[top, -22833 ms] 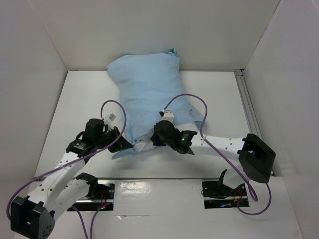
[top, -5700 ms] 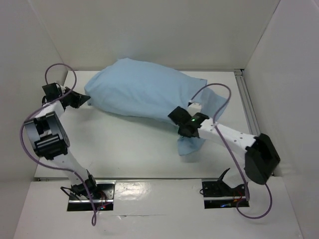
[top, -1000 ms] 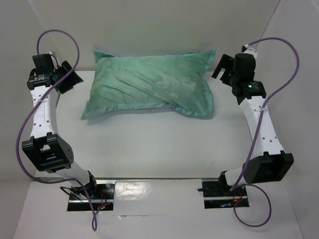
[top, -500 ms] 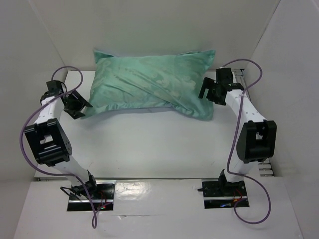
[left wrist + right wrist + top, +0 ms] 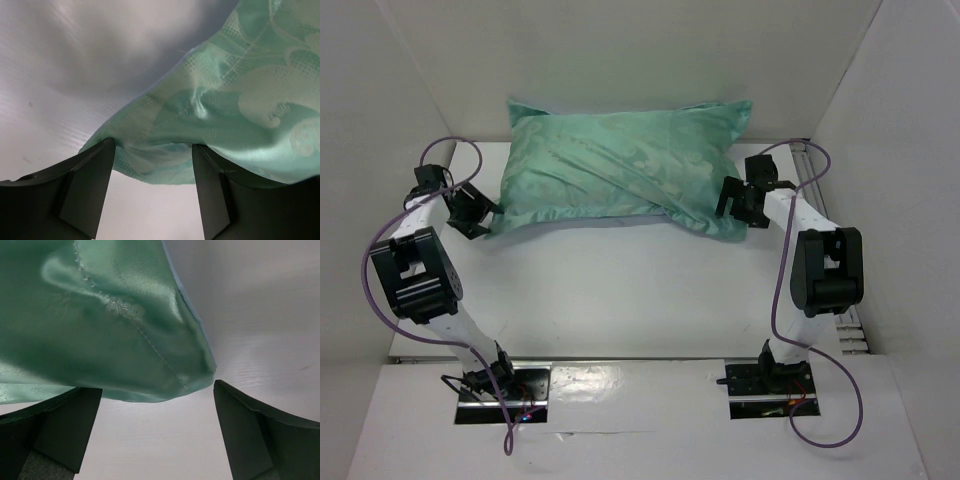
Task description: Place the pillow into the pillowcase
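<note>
2 sets of jaws sit at opposite ends of the pillowcase [image 5: 620,165], and both are released. From the overhead camera I see the pillowcase lying lengthways across the far part of the counter [image 5: 620,290], its far edge up against the back wall [image 5: 620,60]. Its shiny sea-green face with pale swirls is turned up. It bulges plump and full, with long creases running across it. The pillow itself is hidden from me; only the green cloth shows.

The left arm [image 5: 415,265] is folded back, with the left jaws at the near-left corner of the pillowcase. On the left wrist camera the jaws stand apart with the tip of that corner [image 5: 150,155] lying in the gap between them, loose and not pinched. I cannot tell whether the cloth brushes the left-hand one.

The right arm [image 5: 825,265] is folded the same way, with the right jaws at the near-right corner. On the right wrist camera they are spread wide. The rounded green corner [image 5: 165,375] sits just beyond them, low over the counter, and a thin light blue edge shows along its seam. 1 purple cable [image 5: 370,270] loops beside each arm.
</note>
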